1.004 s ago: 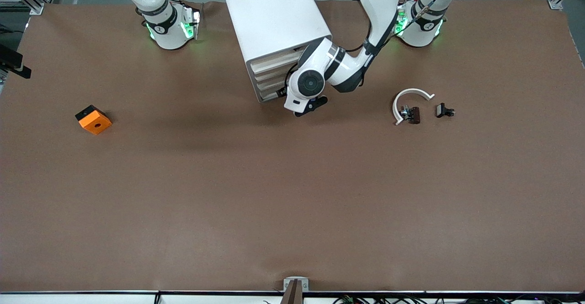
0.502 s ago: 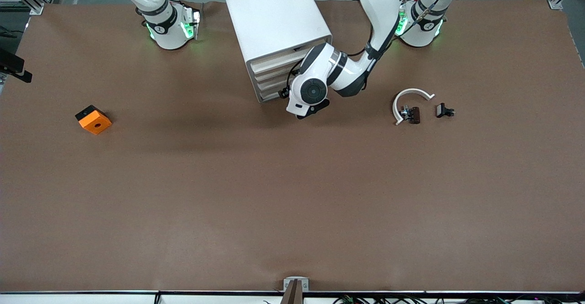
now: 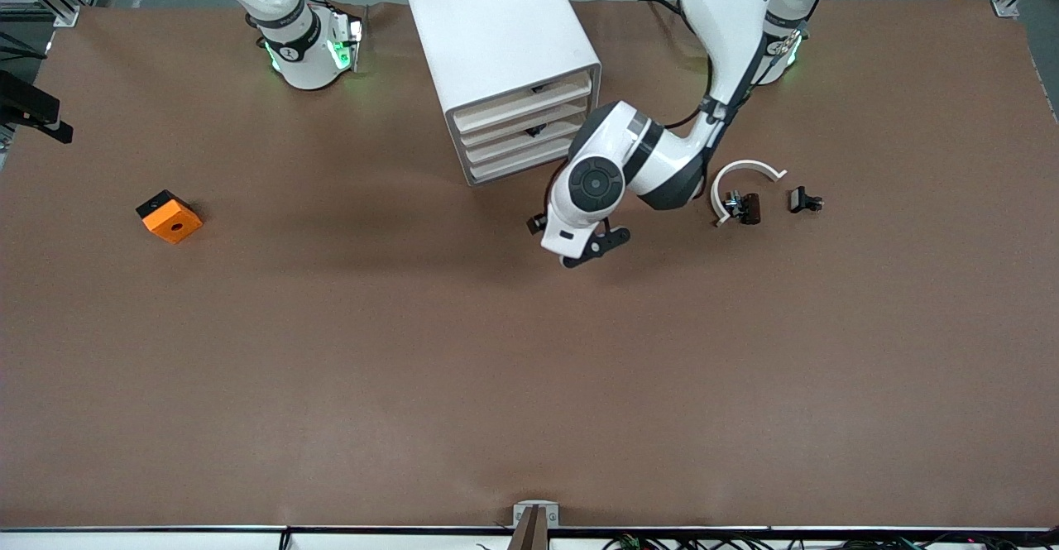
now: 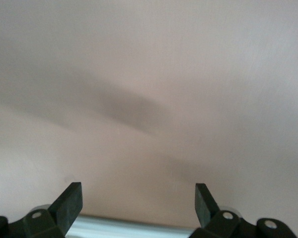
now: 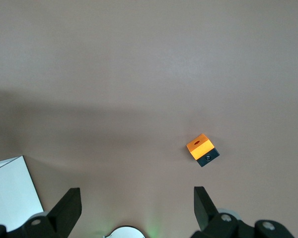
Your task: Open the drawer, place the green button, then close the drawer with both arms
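Your left gripper (image 4: 137, 193) hangs with fingers apart and empty over bare table, at about five o'clock from the white cabinet (image 3: 496, 29). The drawer (image 3: 517, 155), third down, looks shut. The four fronts sit close together, so a slightly high or low approach could catch the wrong one or shove the cabinet. The button cannot be made out. Your right gripper (image 5: 136, 196), also spread, waits above the orange cube (image 5: 202, 149).

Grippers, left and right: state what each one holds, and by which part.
Nothing is held. The left gripper is open over bare table; the right gripper is open, waiting.
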Tool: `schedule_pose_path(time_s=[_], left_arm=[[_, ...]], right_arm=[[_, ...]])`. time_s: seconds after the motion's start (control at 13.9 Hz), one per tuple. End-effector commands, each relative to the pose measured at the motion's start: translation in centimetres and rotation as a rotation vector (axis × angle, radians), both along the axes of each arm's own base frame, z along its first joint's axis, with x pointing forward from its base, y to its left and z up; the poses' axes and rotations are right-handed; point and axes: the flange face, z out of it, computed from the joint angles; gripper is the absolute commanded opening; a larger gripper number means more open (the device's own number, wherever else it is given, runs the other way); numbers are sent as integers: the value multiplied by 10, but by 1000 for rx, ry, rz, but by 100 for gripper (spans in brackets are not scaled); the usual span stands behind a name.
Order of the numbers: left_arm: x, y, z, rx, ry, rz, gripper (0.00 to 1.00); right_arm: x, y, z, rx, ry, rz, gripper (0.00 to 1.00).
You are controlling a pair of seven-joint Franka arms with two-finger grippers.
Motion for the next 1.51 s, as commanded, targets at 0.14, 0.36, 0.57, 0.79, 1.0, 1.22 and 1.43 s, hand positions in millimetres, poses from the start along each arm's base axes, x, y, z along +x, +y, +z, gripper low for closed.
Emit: schedule_pose_path(time_s=[0.14,0.36,0.57,0.79,1.0,1.22,1.43], left_arm=[[67,79,63,30,-67,23,100],[76,130,99,33,-17,-62,100],[75,205,174,71,-10,-156,100],[69,263,241,17,-59,-212,100],[47,339,290,-44,-64,-319,100],[2,393,313,-88,-90,-434,100],[-19,424,312,-83,-163,-448,100]], right_arm=[[-16,-7,7,16,7,-17,100],[-22,-11,12,35,2,-42,100],[-22,-22,10,60,-2,-100,100],[-27,-40,1,86,22,-137,100],[-27,-53,-1,91,17,-158,100],[-25,-48,-1,82,9,-139,100],[-24,-46,0,77,3,-133,100]])
